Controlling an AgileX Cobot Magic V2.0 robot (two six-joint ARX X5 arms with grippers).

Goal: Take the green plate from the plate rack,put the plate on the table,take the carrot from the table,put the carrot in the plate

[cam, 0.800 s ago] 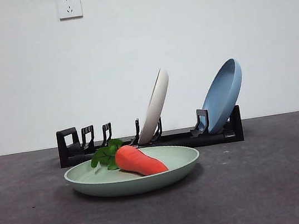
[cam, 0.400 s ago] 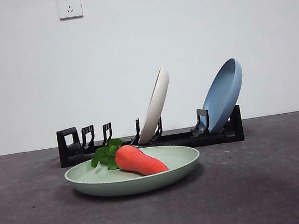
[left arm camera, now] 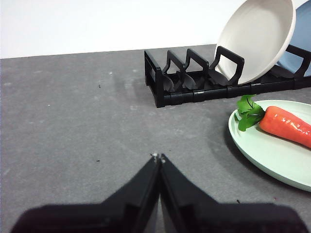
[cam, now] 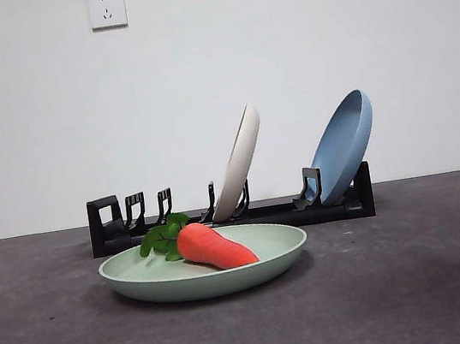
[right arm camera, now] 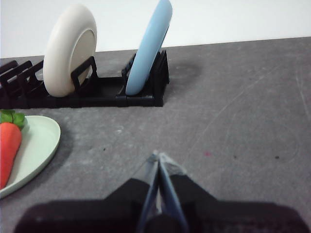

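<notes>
The green plate (cam: pixel 205 266) lies flat on the dark grey table (cam: pixel 420 282), in front of the black plate rack (cam: pixel 228 215). The orange carrot (cam: pixel 213 245) with green leaves lies in the plate. It also shows in the left wrist view (left arm camera: pixel 286 126) and the right wrist view (right arm camera: pixel 9 150). My left gripper (left arm camera: pixel 158 158) is shut and empty, low over the table, apart from the plate (left arm camera: pixel 277 150). My right gripper (right arm camera: pixel 159 156) is shut and empty, on the other side of the plate (right arm camera: pixel 34 145). Neither arm shows in the front view.
A cream-white plate (cam: pixel 239 162) and a blue plate (cam: pixel 343 145) lean in the rack. The rack's slots (cam: pixel 136 210) at the other end hold nothing. Two wall sockets (cam: pixel 106 9) sit on the white wall behind.
</notes>
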